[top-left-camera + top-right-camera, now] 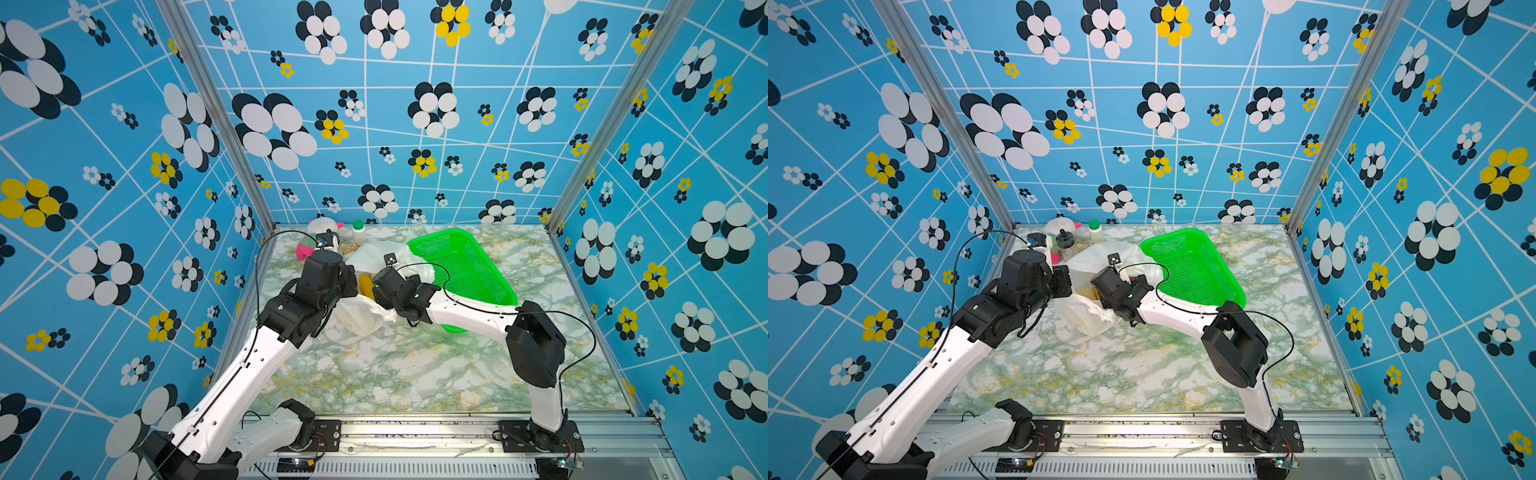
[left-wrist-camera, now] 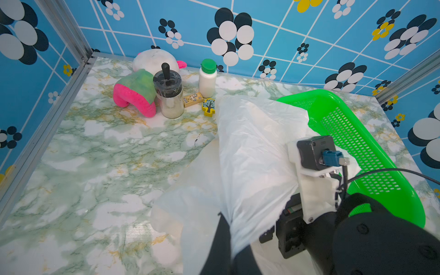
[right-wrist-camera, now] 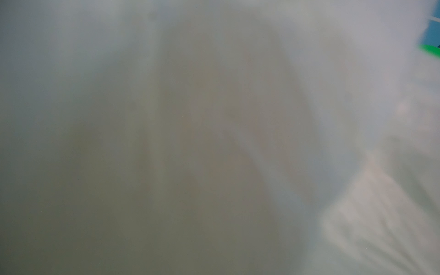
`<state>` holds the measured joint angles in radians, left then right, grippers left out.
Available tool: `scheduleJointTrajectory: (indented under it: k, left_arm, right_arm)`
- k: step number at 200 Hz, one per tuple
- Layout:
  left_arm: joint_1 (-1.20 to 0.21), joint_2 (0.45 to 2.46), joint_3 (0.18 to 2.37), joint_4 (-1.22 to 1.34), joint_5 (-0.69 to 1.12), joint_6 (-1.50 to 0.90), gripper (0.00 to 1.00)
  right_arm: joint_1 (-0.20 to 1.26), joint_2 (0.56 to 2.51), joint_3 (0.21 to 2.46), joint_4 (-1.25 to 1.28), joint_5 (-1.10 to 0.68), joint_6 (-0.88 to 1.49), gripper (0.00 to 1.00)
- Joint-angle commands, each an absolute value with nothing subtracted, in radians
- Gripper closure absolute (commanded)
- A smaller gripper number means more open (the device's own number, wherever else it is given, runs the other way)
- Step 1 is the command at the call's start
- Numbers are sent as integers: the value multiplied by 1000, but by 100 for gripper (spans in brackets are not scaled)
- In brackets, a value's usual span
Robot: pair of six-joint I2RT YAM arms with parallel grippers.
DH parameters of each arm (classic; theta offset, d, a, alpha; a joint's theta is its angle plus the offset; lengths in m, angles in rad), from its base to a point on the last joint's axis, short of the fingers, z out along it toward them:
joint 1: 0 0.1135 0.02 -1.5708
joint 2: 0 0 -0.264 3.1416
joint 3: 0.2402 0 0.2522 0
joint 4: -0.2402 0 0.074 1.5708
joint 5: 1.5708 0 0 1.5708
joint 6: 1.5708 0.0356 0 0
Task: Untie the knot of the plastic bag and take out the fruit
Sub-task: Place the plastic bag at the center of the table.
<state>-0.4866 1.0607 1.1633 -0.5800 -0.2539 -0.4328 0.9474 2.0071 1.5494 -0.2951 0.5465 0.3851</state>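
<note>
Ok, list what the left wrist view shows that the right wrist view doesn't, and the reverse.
Only the left wrist view: the marble table, pink-green plush toy, black-lidded jar, green-capped white bottle, small box, yellow tree-printed piece, the right arm's wrist camera, and the left gripper pinching the plastic bag.
Only the right wrist view: nothing of its own; blurred plastic fills nearly all of it.
Both: the plastic bag, the green basket and blue wall.

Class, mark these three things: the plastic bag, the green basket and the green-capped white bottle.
plastic bag (image 2: 250, 142), left wrist view, crinkled middle.
green basket (image 1: 465, 262), a top view, bare mesh inside.
white bottle (image 2: 207, 82), left wrist view, white body.
</note>
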Motion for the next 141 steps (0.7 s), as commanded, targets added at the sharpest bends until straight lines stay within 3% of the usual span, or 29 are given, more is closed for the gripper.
scheduleJointTrajectory:
  k: [1,99,122,141]
  left_arm:
    - [-485,1054,1153,-571,-270,-421,100]
    - [-439,1223,1165,-512,-272,-463,100]
    - [-410,1277,1206,-526,-264,-491,100]
    - [-405,1280,1230,-529,-275,-487,100]
  right_arm:
    - [909,2036,1535,-236,479,309,1]
    - [830,2207,1788,-352,460,250,1]
    - [832,2211,1821,-365,317,221,16]
    - [854,2183,1756,-309,193,216,21]
